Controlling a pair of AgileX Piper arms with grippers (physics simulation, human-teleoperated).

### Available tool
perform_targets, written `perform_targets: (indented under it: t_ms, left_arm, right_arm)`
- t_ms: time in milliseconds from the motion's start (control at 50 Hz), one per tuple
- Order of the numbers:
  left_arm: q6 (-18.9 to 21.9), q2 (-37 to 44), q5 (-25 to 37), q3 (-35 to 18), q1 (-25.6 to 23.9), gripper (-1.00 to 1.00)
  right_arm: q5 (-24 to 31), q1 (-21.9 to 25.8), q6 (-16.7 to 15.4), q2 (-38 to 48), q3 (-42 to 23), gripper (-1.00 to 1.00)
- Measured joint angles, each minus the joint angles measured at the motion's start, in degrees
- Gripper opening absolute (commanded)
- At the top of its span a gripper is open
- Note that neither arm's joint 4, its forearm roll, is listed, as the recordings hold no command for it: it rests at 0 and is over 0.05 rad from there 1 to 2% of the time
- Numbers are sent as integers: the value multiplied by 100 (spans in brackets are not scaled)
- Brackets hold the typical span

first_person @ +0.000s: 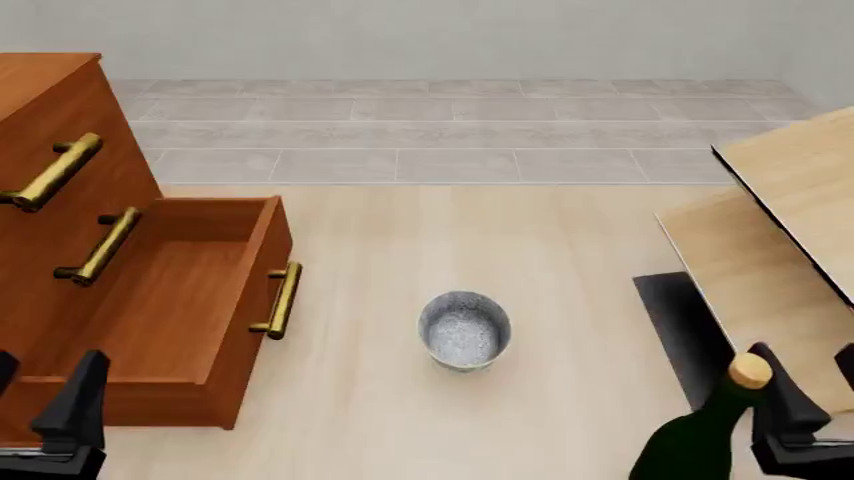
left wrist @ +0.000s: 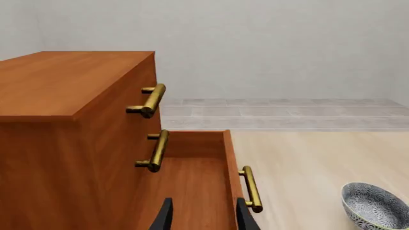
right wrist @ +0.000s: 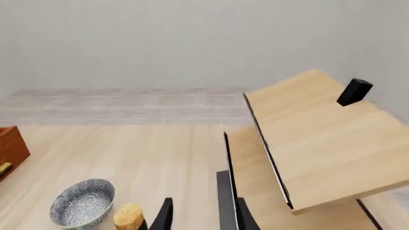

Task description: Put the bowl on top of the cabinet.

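Note:
The bowl (first_person: 465,329) stands upright on the pale wood floor mid-scene, grey-white with a speckled pattern inside; it also shows in the wrist views as the bowl (left wrist: 374,207) and the bowl (right wrist: 83,202). The cabinet (first_person: 54,120) is reddish-brown with brass bar handles and fills the left side; its flat top (left wrist: 64,81) is bare. Its lowest drawer (first_person: 160,300) is pulled out and holds nothing. My left gripper (first_person: 44,380) hangs open in front of that drawer, left of the bowl. My right gripper (first_person: 805,368) is open to the bowl's right, holding nothing.
A dark green bottle with a cork (first_person: 747,371) stands just left of my right gripper's fingers. Pale light-wood furniture with black edges (first_person: 787,230) fills the right side, with a small black block (right wrist: 355,92) on top. The open drawer's handle (first_person: 278,300) juts toward the bowl.

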Motion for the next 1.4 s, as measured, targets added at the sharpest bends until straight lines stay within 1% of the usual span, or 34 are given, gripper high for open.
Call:
perform_targets:
  t_ms: [320, 1000, 1200, 1400]
  left_arm:
    - [-18, 126, -88, -9, 35, 100]
    - [5, 240, -141, -53, -33, 100]
    - [79, 517, -151, -267, -141, 100]
    - [324, 907, -78, -743, -512, 100]
  right_arm:
    - [-253, 13, -52, -235, 223, 100]
    - [-326, -6, -9, -310, 288, 100]
    - [-336, -18, 22, -313, 295, 100]
    - [-338, -14, 44, -313, 298, 100]
